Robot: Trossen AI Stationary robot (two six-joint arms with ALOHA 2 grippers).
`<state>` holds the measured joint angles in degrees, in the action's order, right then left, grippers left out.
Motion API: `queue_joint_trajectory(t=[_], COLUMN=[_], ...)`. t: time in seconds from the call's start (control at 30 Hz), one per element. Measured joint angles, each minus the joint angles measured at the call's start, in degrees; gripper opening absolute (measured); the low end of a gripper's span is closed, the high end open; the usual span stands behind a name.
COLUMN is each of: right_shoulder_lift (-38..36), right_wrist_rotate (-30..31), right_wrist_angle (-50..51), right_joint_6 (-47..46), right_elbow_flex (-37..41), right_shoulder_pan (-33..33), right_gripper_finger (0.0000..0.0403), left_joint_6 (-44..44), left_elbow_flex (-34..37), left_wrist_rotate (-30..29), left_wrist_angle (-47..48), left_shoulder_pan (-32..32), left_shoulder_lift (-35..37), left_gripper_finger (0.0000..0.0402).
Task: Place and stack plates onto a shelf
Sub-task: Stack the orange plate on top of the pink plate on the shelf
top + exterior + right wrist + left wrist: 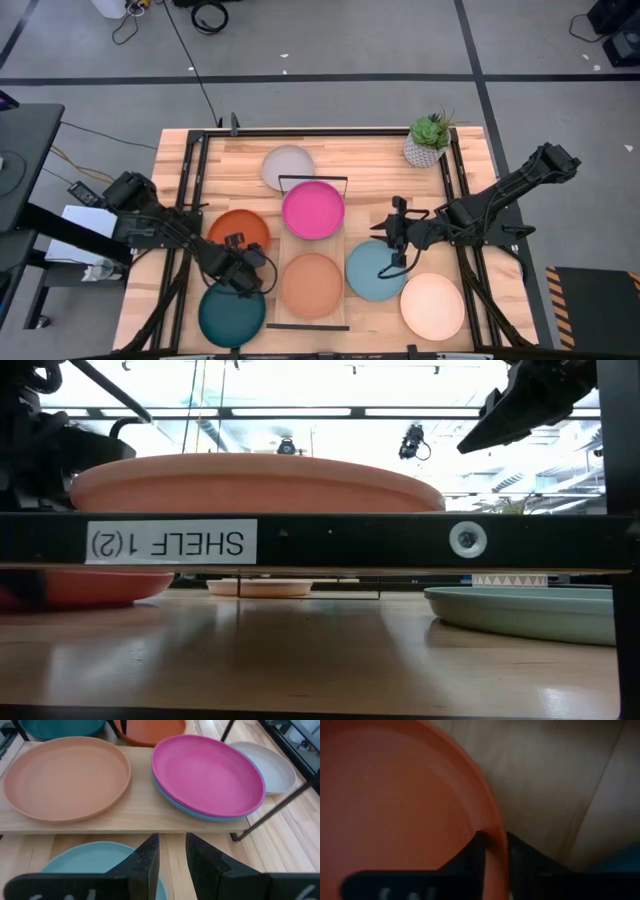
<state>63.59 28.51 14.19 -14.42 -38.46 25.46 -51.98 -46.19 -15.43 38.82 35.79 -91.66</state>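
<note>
- Left end effector [492,845]: clenched on the rim of the dark orange plate [395,810]. One finger sits inside the rim and one outside. Judgement: an edge pinch suits a flat plate that offers no other hold.
- In the high view this end effector [240,268] lies between the dark orange plate [238,230] and the teal plate [231,313], at the near left of the counter [480,160].
- Right end effector [172,855]: released, fingers slightly apart, holding nothing. It hangs over the far edge of the light blue plate [377,270], right of the shelf [290,322].
- Shelf load: the peach plate [65,775] lies at the near end. The magenta plate [207,772] lies at the far end, stacked on a blue plate [200,812].
- Off the shelf: the grey plate [288,167] lies beyond its far end. The cream plate [432,306] lies at the near right.
- Judgement: five plates remain to be stacked.
</note>
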Motion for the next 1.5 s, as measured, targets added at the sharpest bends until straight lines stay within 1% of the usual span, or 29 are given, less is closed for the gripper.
queue_joint_trajectory(t=[0.07, 0.1, 0.23, 0.37, 0.43, 0.57, 0.67, 0.7, 0.83, 0.93, 1.03, 1.13, 1.2, 1.3, 1.33, 1.43, 1.5], right_shoulder_lift=[0.0, 0.0, 0.0, 0.0, 0.0, 0.0, 0.0, 0.0, 0.0, 0.0, 0.0, 0.0, 0.0, 0.0, 0.0, 0.0, 0.0], right_wrist_rotate=[-0.1, -0.4, -1.1, -1.2, -1.4, -1.3, -1.3, -1.3, -1.3, -1.3, -1.3, -1.2, -1.2, -1.2, -1.2, -1.3, -1.3], right_wrist_angle=[-0.8, -1.0, -1.3, -1.3, -1.3, -1.3, -1.3, -1.3, -1.4, -1.8, -3.3, -5.4, -6.2, -6.4, -6.5, -6.5, -6.4], right_joint_6=[0.9, 0.9, 1.2, 2.4, 2.8, 5.3, 5.6, 5.6, 5.8, 6.0, 6.5, 6.7, 6.7, 6.6, 6.3, 5.5, 5.4], right_elbow_flex=[0.0, 0.0, 0.0, 0.0, 0.0, 0.0, 0.0, 0.0, 0.0, 0.0, 0.0, 0.0, 0.0, 0.0, 0.0, 0.0, 0.0], right_shoulder_pan=[0.0, 0.0, 0.0, 0.0, 0.0, 0.0, -0.1, -0.1, -0.1, -0.1, -0.1, -0.1, -0.1, -0.1, -0.1, -0.1, -0.1], right_gripper_finger=[0.01, 0.01, 0.01, 0.01, 0.01, 0.01, 0.01, 0.01, 0.01, 0.01, 0.01, 0.01, 0.01, 0.01, 0.01, 0.01, 0.01], left_joint_6=[-0.1, -0.2, -0.7, 0.1, 2.8, 16.7, 28.9, 31.7, 36.2, 44.5, 56.7, 67.4, 72.5, 78.2, 79.7, 84.3, 86.9], left_elbow_flex=[-0.1, -0.4, -3.5, -9.9, -13.2, -19.7, -23.1, -24.1, -27.0, -27.1, -26.0, -23.7, -21.7, -19.4, -18.8, -17.9, -17.3], left_wrist_rotate=[0.2, 0.2, 0.1, 0.0, -0.6, -1.8, -2.3, -2.8, -6.7, -8.3, -10.8, -12.5, -10.8, -4.2, -3.0, -0.8, -0.4], left_wrist_angle=[0.6, 1.3, 7.3, 15.0, 19.3, 20.9, 21.3, 21.0, 21.8, 19.4, 16.4, 12.2, 9.0, 4.5, 3.5, 0.9, -0.5], left_shoulder_pan=[0.0, 0.0, 0.0, 0.0, 0.1, 0.1, 0.6, 0.7, 0.7, 0.6, -0.2, -3.2, -6.1, -10.7, -12.2, -16.4, -18.9], left_shoulder_lift=[0.3, 0.6, 2.6, 5.7, 6.6, 7.1, 7.1, 7.1, 7.1, 6.9, 5.8, 4.7, 4.5, 4.5, 4.5, 4.5, 4.6], left_gripper_finger=[0.0027, 0.0021, 0.0016, 0.0014, 0.0014, 0.0014, 0.0014, 0.0015, 0.0022, 0.002, 0.0019, 0.0019, 0.0019, 0.0019, 0.0019, 0.0019, 0.0019])
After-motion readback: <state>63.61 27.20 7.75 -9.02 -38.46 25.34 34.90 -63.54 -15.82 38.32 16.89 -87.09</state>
